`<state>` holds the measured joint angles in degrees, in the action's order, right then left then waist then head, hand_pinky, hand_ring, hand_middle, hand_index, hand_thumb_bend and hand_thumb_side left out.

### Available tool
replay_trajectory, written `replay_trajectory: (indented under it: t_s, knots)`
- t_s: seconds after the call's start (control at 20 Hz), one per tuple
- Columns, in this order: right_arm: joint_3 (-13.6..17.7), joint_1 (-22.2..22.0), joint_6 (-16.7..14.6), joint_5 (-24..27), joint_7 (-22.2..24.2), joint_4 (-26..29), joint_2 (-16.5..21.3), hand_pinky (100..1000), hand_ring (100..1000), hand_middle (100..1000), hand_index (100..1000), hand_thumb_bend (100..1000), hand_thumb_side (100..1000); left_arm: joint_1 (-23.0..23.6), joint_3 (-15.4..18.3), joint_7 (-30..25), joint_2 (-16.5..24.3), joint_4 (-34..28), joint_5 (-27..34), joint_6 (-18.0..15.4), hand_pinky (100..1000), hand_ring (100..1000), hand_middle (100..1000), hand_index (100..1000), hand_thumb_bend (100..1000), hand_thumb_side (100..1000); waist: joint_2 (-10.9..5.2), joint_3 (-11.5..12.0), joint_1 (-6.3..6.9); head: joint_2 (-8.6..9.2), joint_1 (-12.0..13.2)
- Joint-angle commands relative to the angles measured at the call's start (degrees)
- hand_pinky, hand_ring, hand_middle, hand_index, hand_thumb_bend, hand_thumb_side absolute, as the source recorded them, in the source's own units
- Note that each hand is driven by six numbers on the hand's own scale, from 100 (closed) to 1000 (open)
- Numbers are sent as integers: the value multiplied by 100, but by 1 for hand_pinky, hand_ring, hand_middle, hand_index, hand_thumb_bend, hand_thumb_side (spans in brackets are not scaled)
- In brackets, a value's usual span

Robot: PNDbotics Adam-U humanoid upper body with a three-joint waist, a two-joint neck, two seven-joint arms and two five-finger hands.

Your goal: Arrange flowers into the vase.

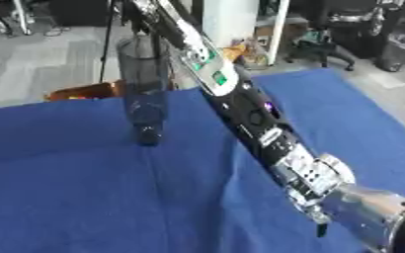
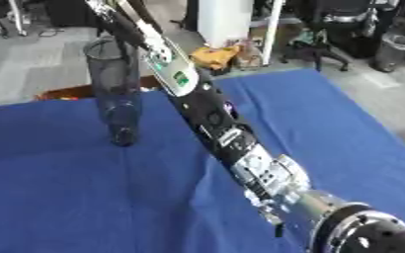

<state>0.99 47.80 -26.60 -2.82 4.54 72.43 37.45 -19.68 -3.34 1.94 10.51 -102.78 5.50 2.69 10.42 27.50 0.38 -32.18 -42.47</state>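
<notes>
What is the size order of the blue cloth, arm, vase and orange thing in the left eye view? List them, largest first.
1. Blue cloth, which fills most of the view.
2. Right arm, enlarged by its nearness to the camera.
3. Vase.
4. Orange thing, partly hidden behind the table.

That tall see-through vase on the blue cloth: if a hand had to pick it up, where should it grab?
Probably round the middle of the vase, from the side. It stands upright, tall and narrow with walls that narrow towards the foot, so fingers could wrap round it; gripping near the rim might tip it. The right arm already reaches beside it.
</notes>
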Motion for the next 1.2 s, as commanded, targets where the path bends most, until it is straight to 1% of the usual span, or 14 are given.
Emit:
replay_trajectory:
  t_s: [0.05,0.1,0.15,0.2,0.25,0.35,0.4,0.45,0.6,0.65,0.7,0.8,1.2]
  knots:
    - [23,110,61,88,53,43,78,100,338,100,446,100,989,-102,-2,-20,52,-67,14,-4,392,566,601,769,601,690,-8,15,-56,73,-21]
    - [23,115,77,124,77,42,79,100,344,100,449,100,989,-107,-1,-21,53,-68,14,-4,392,566,601,769,601,690,-4,18,-60,77,-21]
    - [23,116,91,158,102,43,80,100,388,100,472,100,980,-109,-1,-21,53,-68,14,-3,392,566,600,769,601,690,-3,20,-63,81,-21]
    - [23,114,104,189,128,45,85,100,413,100,488,100,977,-109,-1,-22,53,-68,14,-3,392,566,600,769,601,690,-4,23,-66,86,-18]
    - [25,110,117,214,151,45,91,140,455,110,512,100,974,-110,-1,-22,54,-68,14,-3,392,566,600,769,600,691,-6,26,-70,91,-18]
    - [33,101,142,255,186,40,101,243,531,188,562,100,967,-110,1,-21,54,-69,15,-2,392,566,601,770,598,693,-11,30,-77,98,-15]
    - [35,96,151,270,200,40,106,278,564,215,578,100,965,-108,1,-21,54,-68,15,-2,392,566,601,769,598,693,-13,31,-80,100,-13]
    - [36,92,155,278,216,41,111,331,614,250,597,100,966,-106,1,-20,55,-67,16,-1,392,565,600,769,598,694,-16,31,-84,101,-12]
    - [39,84,158,276,267,38,123,462,717,315,640,100,967,-105,1,-19,58,-63,16,-1,393,566,601,770,596,695,-24,29,-97,115,-5]
    - [35,82,152,279,298,36,125,569,758,339,653,100,968,-105,0,-19,59,-63,16,-2,393,566,601,770,596,695,-26,28,-104,119,-3]
    - [30,78,143,280,339,31,128,658,773,348,657,100,968,-105,0,-19,61,-62,16,-2,393,566,601,770,596,695,-29,28,-112,119,-2]
    - [26,72,132,268,440,8,137,680,784,350,657,100,969,-104,1,-18,65,-60,13,-3,393,565,600,769,597,696,-35,23,-130,116,2]
    - [46,57,138,212,623,-64,149,678,789,340,656,100,972,-103,2,-18,68,-56,10,-6,394,566,601,770,594,697,-43,7,-169,101,7]
